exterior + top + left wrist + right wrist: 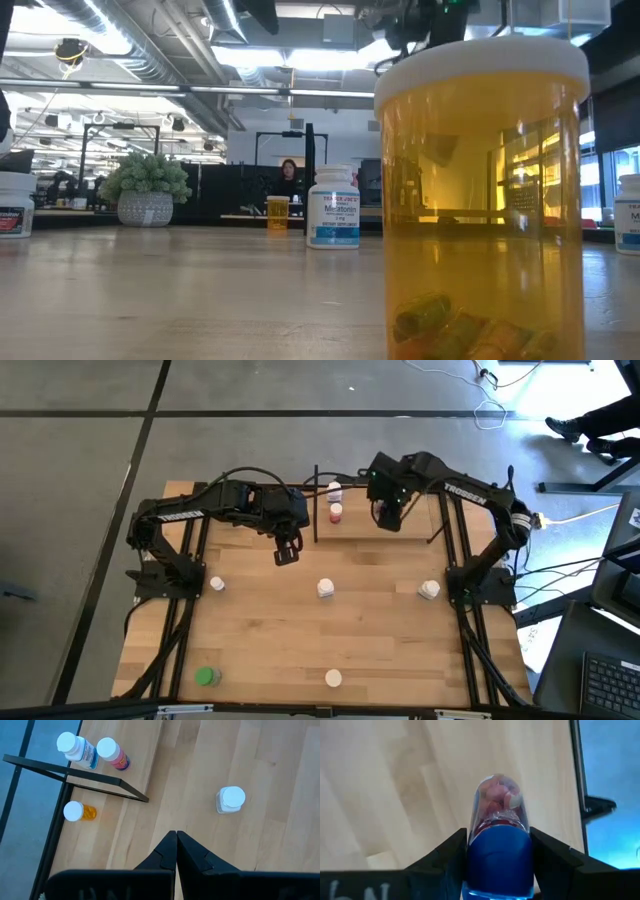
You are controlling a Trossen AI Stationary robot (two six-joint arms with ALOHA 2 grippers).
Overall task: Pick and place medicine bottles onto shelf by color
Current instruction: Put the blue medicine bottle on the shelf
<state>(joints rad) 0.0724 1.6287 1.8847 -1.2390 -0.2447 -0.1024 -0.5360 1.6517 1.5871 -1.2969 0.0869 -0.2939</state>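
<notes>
Right hand [497, 862] grasps a blue-capped bottle [497, 815] above the shelf [415, 520], jaws on its cap end. Light, rigid, smooth plastic: likely slippery, so grip mid-body. Left hand [176, 851] clenched, empty, beside the shelf.

table [270, 630]: pale wood, smooth matt grain | shelf [145, 750]: same light wood, thin black metal frame | orange bottle [480, 200]: glossy clear plastic, white cap | right gripper [498, 851]: matt black, clamping glossy blue bottle [498, 840]
</notes>
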